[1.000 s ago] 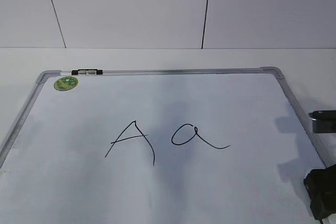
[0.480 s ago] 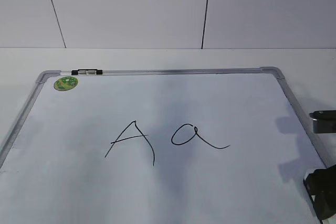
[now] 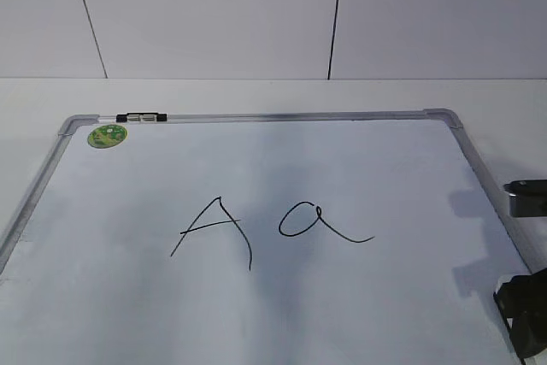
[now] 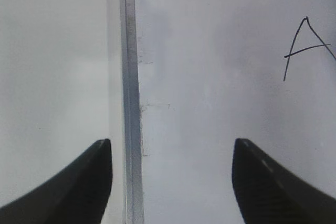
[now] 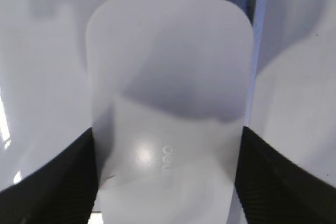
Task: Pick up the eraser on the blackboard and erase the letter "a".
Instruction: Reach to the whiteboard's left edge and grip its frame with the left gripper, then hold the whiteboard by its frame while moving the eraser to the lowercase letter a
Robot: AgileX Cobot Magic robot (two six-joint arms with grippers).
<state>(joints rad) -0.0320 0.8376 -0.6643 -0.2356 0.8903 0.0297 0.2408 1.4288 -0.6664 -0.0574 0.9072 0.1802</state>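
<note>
Both sets of jaws spread: right gripper (image 5: 165, 182) straddling the eraser (image 5: 168, 103), clamped; left gripper (image 4: 170, 182) idle. Risk: skidding on the blackboard (image 3: 256, 314), missing the letter "a" (image 3: 320, 222).

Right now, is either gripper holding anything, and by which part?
Right gripper straddles the eraser, fingers against its two long sides at the near end; it is clamped. Left gripper is open and empty over the blackboard frame.
</note>
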